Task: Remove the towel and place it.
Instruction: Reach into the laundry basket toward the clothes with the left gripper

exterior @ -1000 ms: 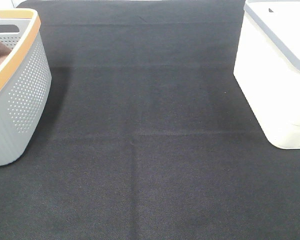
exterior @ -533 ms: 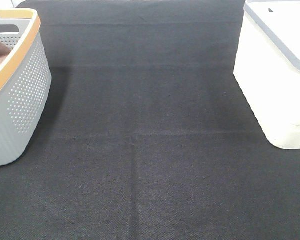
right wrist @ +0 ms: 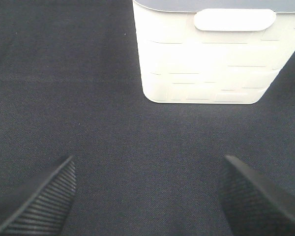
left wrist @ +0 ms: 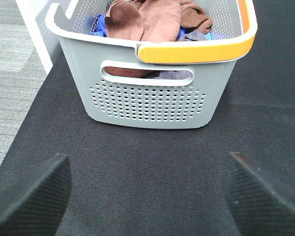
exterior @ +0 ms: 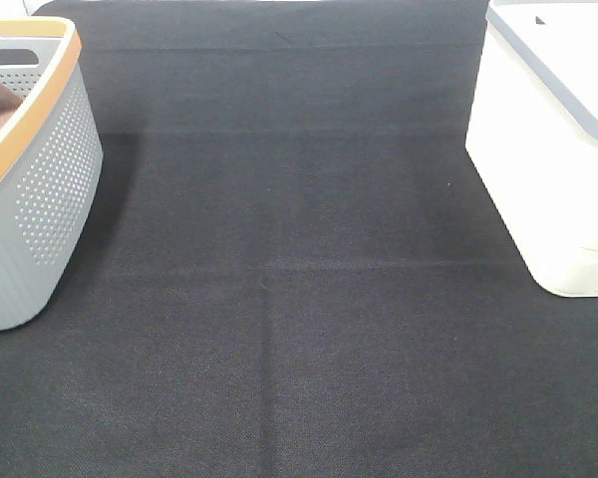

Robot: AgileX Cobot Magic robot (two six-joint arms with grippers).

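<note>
Reddish-brown towel (left wrist: 152,17) lies rumpled atop the grey basket (left wrist: 147,105) at left; left gripper (left wrist: 146,194) faces it, right gripper (right wrist: 146,194) faces the white bin (right wrist: 201,64), both spread wide, holding nothing.

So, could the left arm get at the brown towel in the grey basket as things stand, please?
Probably yes: the open left gripper faces the basket, only bare mat lies between them, and the towel lies uncovered on top.

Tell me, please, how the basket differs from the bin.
The basket is grey with perforated walls; the bin is white with solid walls. The basket's rim is partly orange; the bin's is grey. The basket holds cloths; none show in the bin. Both stand on the mat.
</note>
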